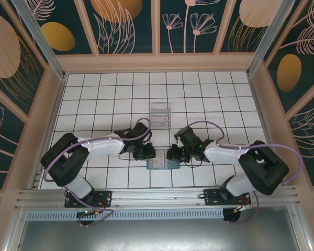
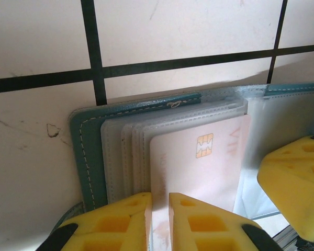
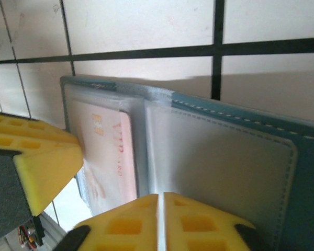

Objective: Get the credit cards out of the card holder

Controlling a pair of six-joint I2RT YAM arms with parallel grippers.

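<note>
Between my two arms, on the white tiled surface, lies the flat slate-blue bifold card holder, opened; my left fingers are partly open over a whitish credit card with a gold chip; my right fingers, nearly closed, clamp the holder's other half; should that clamp slip, the holder may drag along with the card; the card sits among the holder's clear plastic sleeves.

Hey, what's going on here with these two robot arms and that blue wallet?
Both arms are working on the open blue card holder, which lies on the tiled table near their bases. The left gripper is partly open over the whitish credit card, which sits mostly inside its clear sleeve. The right gripper is slightly open over the holder's other half.
</note>
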